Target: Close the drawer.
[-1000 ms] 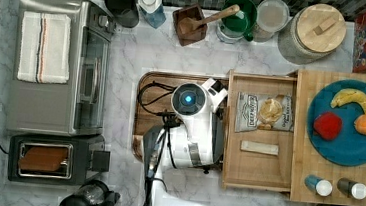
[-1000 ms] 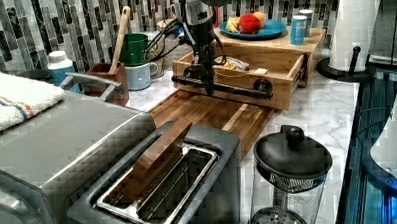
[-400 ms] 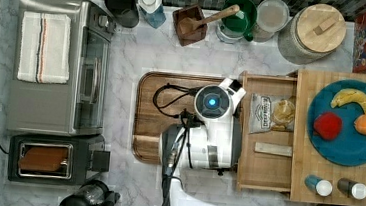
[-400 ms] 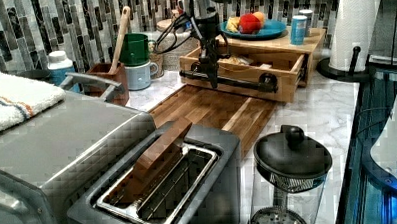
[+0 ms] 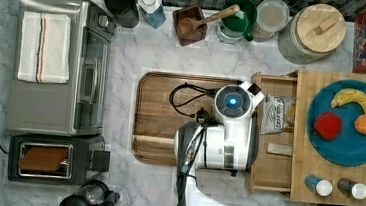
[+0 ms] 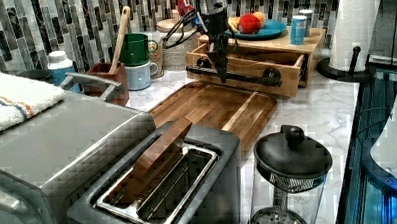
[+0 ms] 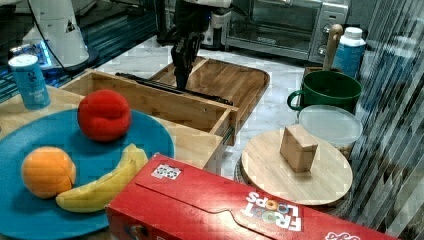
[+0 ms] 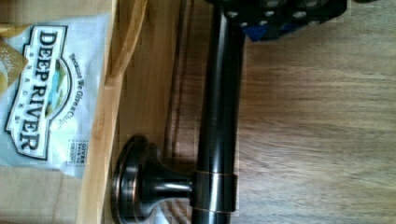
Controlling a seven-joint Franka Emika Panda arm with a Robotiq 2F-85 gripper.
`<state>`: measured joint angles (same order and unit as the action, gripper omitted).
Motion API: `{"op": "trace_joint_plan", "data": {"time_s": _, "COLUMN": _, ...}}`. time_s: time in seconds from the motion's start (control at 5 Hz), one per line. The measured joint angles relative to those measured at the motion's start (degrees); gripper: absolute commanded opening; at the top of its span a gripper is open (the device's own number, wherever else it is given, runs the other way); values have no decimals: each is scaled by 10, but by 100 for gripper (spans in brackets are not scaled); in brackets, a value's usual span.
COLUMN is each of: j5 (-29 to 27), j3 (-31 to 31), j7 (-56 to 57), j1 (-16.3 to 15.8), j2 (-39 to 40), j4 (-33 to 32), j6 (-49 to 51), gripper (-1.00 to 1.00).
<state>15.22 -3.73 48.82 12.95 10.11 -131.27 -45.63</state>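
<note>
Top view: the drawer (image 5: 274, 141) stands partly pulled out from under the wood block (image 5: 343, 142), reaching toward the top view's left. Its front edge is hidden beneath the robot arm (image 5: 228, 132). A chip bag (image 5: 276, 113) lies inside, half covered by the block. The dark tray (image 5: 164, 116) sits just beside the drawer front, bare wood showing to the top view's left.

Left view: the gripper (image 6: 218, 59) hangs at the black bar handle (image 6: 240, 75), fingers pointing down. Whether they are apart or together on the bar cannot be told. Open marble counter (image 6: 311, 113) lies at the left view's right of the tray.

Right view: gripper (image 7: 182, 62) meets the handle (image 7: 170, 86) near mid-length; contact is too dark to make out. The blue plate (image 7: 30, 145) is cut off by the frame.

Wrist view: the handle (image 8: 219, 121) runs down the frame with one mounting post (image 8: 140, 186) against the drawer front; the gripper body is cut off at the edge.
</note>
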Motion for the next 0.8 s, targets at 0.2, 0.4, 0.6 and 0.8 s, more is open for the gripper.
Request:
{"op": "trace_joint_plan", "data": {"time_s": 0.2, "j5": 0, "j3": 5, "j7": 34, "j1": 18, "j2": 0, "j4": 1, "j6": -12, "gripper": -100}}
{"op": "trace_joint_plan", "data": {"time_s": 0.4, "j5": 0, "j3": 15, "j7": 75, "j1": 40, "j2": 9, "j4": 8, "j6": -32, "gripper": -100}}
{"op": "trace_joint_plan", "data": {"time_s": 0.6, "j5": 19, "j3": 35, "j7": 102, "j1": 59, "j2": 24, "j4": 26, "j6": -36, "gripper": -100}}
{"op": "trace_joint_plan", "data": {"time_s": 0.8, "j5": 22, "j3": 48, "j7": 128, "j1": 70, "j2": 41, "j4": 50, "j6": -32, "gripper": -100}}
